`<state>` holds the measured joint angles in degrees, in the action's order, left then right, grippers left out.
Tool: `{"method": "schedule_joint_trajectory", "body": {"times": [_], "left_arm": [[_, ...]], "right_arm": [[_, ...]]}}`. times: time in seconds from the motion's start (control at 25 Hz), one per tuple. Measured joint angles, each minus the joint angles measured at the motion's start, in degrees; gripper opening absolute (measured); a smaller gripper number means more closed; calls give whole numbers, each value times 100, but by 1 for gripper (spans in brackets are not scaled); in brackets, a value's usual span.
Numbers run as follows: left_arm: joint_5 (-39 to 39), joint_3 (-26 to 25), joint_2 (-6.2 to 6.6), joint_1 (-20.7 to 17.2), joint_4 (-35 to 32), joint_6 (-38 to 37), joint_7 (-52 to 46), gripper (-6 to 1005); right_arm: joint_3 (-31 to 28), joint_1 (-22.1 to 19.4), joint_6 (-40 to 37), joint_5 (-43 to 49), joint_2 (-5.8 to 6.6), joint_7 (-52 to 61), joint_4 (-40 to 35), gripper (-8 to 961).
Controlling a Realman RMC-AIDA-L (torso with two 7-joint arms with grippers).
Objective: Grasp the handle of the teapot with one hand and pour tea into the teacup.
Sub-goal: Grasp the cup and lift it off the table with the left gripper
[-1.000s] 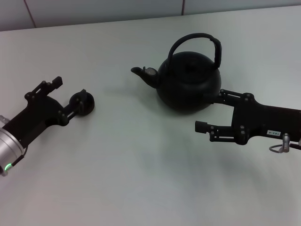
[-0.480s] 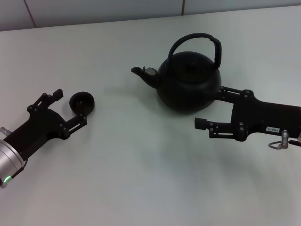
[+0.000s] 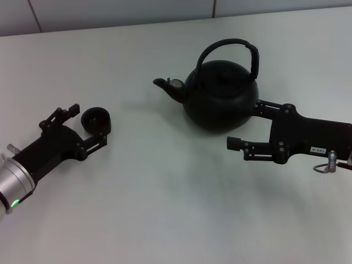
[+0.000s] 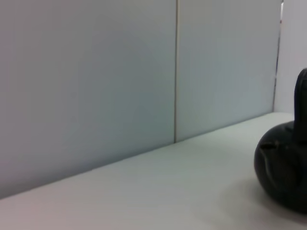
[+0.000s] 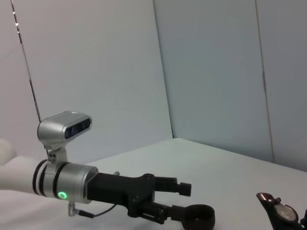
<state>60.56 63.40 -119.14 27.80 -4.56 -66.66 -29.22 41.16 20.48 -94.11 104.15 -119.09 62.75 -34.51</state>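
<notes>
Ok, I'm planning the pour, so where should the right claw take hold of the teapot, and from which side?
Best bet is the handle, the hoop arching upright over the teapot. Grip its thicker section on the robot's right, opposite the spout. The right claw sits open on that side, raised beside the body, so it would likely rise and close across the hoop there.

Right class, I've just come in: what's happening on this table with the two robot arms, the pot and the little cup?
Nothing is being poured yet. The teapot stands upright on the white table, spout pointing toward the robot's left, its arched handle untouched. The right gripper is raised beside the pot's body, fingers open, holding nothing. The left gripper is open around the small teacup, one finger on either side; whether they touch it is unclear.
</notes>
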Motion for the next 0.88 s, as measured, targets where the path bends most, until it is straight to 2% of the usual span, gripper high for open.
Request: {"method": "schedule_joint_trajectory", "body": {"times": [0.88], "left_arm": [[0, 39, 2, 21, -62, 444, -19, 874]], "right_arm": [[-20, 27, -3, 0, 0, 0, -12, 821]]}}
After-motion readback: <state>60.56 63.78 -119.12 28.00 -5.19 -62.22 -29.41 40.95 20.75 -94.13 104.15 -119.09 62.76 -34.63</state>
